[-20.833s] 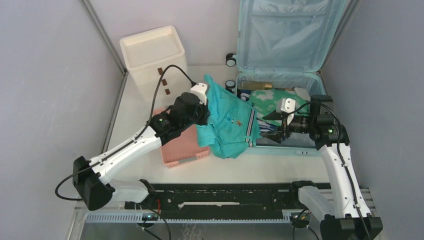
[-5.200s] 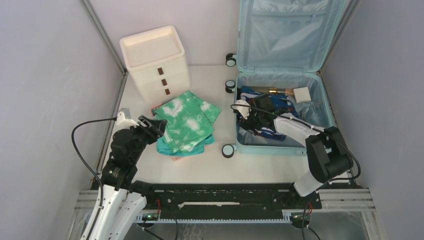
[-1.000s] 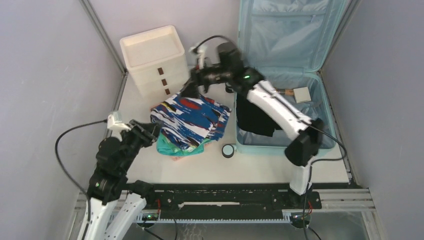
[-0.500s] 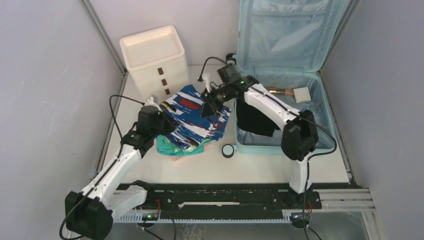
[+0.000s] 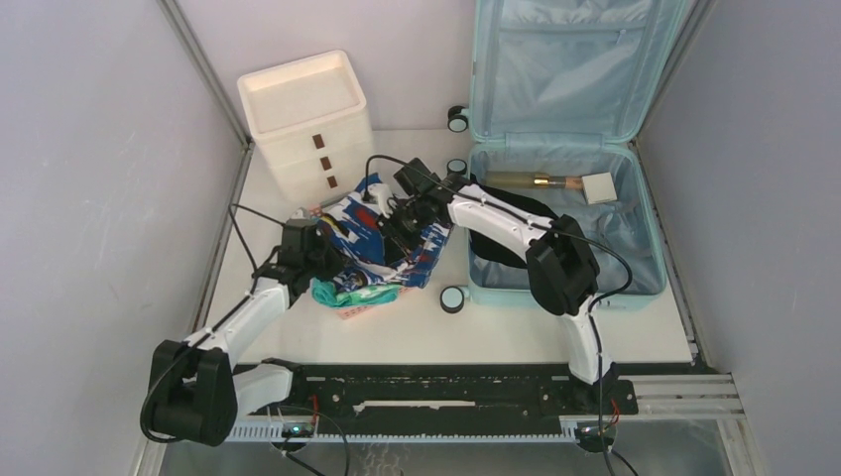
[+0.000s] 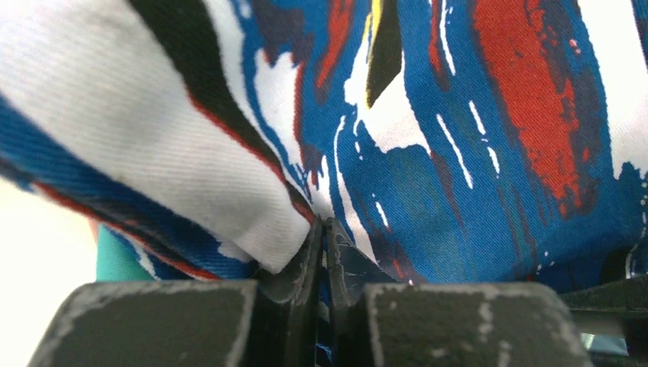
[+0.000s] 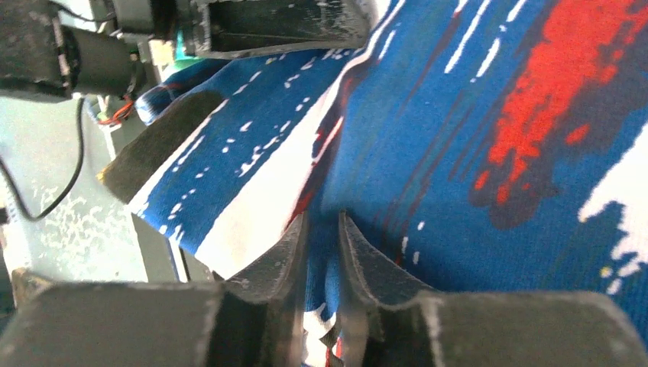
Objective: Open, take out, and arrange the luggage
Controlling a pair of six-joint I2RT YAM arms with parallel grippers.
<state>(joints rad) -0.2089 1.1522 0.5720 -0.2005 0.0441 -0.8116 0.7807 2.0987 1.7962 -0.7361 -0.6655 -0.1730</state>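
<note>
In the top view, your luggage stands at the far right of the surface, lid raised upright against the back wall and base lying open. Inside the base a black garment is draped over the luggage's left rim, and a small white box sits beside a gold tube at the hinge end. Just left of the luggage lies the patterned garment, blue, white, red and black, heaped on a teal garment. A sliver of pink basket shows under both. The white drawer box stands further left of the luggage, near the back wall. Your right arm reaches from the luggage side, its end effector down in the patterned cloth. The left end effector meets the heap's far-from-luggage edge. In the left wrist view, the left end effector is pressed together, pinching a fold of the patterned garment, with teal peeking below. In the right wrist view, the right end effector has its fingers nearly closed, with the patterned garment nipped between them.
</note>
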